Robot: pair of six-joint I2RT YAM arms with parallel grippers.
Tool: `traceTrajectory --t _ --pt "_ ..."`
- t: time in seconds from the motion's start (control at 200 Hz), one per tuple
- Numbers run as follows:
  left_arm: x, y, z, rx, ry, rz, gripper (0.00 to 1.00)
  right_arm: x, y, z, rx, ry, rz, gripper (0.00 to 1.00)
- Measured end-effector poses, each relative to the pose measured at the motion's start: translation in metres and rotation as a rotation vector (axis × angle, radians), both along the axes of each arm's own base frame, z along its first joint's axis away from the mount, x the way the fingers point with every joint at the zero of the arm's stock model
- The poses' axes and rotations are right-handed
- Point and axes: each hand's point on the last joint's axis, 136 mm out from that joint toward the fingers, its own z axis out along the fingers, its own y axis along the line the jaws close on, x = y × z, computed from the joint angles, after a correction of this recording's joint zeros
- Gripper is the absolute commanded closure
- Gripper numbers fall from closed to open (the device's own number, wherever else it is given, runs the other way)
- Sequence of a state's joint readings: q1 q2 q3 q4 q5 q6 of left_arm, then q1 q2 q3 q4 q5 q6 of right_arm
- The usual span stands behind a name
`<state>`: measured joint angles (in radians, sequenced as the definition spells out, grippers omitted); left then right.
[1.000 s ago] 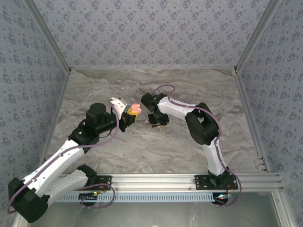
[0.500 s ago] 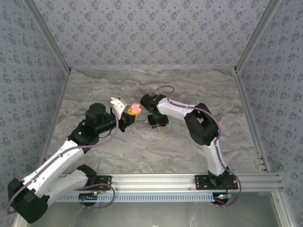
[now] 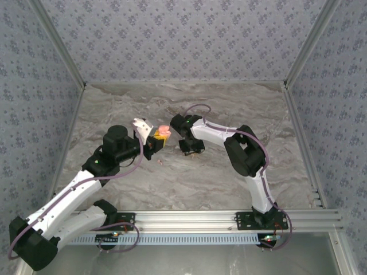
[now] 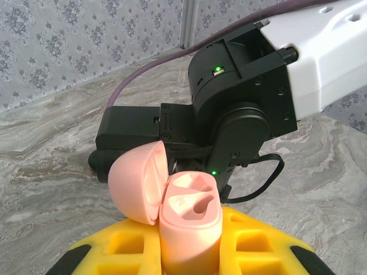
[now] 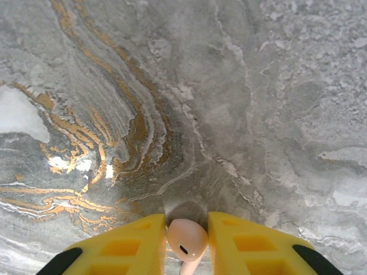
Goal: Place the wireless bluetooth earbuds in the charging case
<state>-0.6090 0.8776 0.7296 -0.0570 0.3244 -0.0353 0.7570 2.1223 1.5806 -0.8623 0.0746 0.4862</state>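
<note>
Over the grey marbled desk [image 3: 200,177], the left pincer [image 4: 189,255] is clenching a pale pink open-lidded charging case [image 4: 192,220] upright. Facing it, the right pincer [image 5: 186,222] is gripping a pale pink stemmed earbud [image 5: 187,240] near the case. Beyond, blue floral-papered walls [image 3: 183,40] are enclosing the desk.

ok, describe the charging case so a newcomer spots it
Start at the middle of the marble table. There the left gripper clamps the charging case in its yellow fingers. It's the pale pink pod with its lid flipped open, bulkier than the pink earbud pinched by the right gripper.
</note>
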Motion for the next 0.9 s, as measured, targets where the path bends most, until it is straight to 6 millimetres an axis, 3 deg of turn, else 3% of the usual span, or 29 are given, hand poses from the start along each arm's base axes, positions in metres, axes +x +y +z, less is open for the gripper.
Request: traceTrajectory --t 0.555,0.9 --pt "0.003 0.001 -0.02 0.012 0.055 0.023 0.83 0.012 0.0 0.011 0.062 -0.089 0.161 0.78" --pt "0.019 0.005 -0.052 0.014 0.163 0.108 0.83 0.02 -0.011 0.044 0.19 -0.165 0.13 0.78"
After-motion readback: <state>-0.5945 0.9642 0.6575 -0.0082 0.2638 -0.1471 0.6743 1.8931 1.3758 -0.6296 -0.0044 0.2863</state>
